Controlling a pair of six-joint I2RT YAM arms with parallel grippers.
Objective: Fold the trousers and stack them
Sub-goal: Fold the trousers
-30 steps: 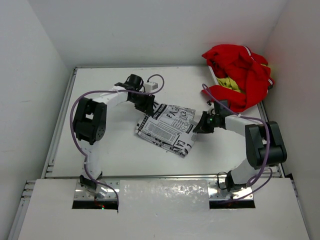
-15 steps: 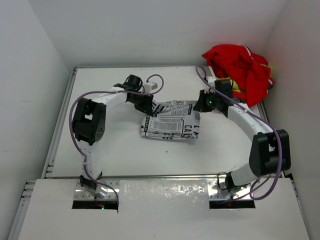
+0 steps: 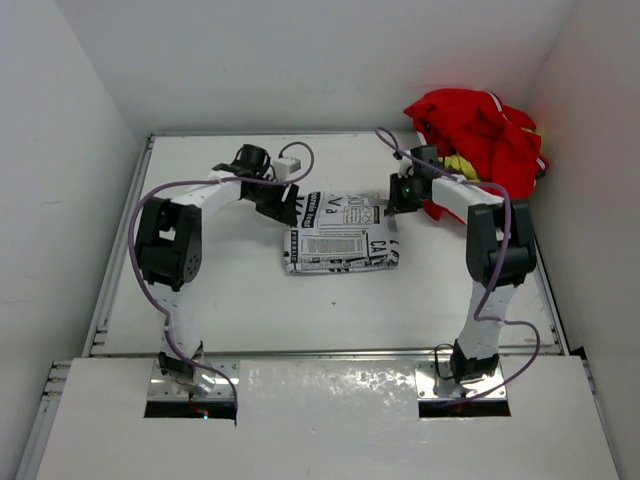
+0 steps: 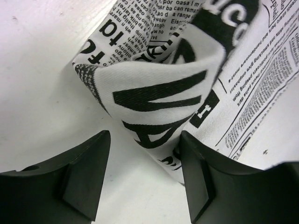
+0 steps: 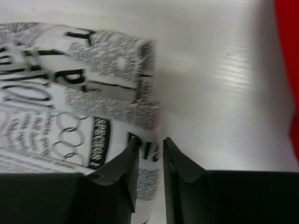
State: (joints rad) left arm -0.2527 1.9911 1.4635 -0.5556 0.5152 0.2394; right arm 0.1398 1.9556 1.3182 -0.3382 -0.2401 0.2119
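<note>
The trousers [image 3: 338, 235], white with black newspaper print, lie folded into a small rectangle in the middle of the table. My left gripper [image 3: 291, 205] is at their back left corner. In the left wrist view the jaws [image 4: 142, 177] stand partly open, and a raised fold of the trousers [image 4: 187, 74] lies between them, touching the right finger. My right gripper [image 3: 392, 205] is at the back right corner. In the right wrist view its jaws [image 5: 149, 154] are nearly closed on the edge of the trousers [image 5: 70, 107].
A heap of red clothes [image 3: 480, 135] with a yellow piece [image 3: 458, 165] lies at the back right, close behind my right gripper; its red edge shows in the right wrist view [image 5: 287, 70]. The white table [image 3: 250, 290] has raised rails along its sides.
My right gripper has swung from the trousers' front right to the back, dragging that edge so the bundle lies square. My left gripper has shifted slightly back and left.
</note>
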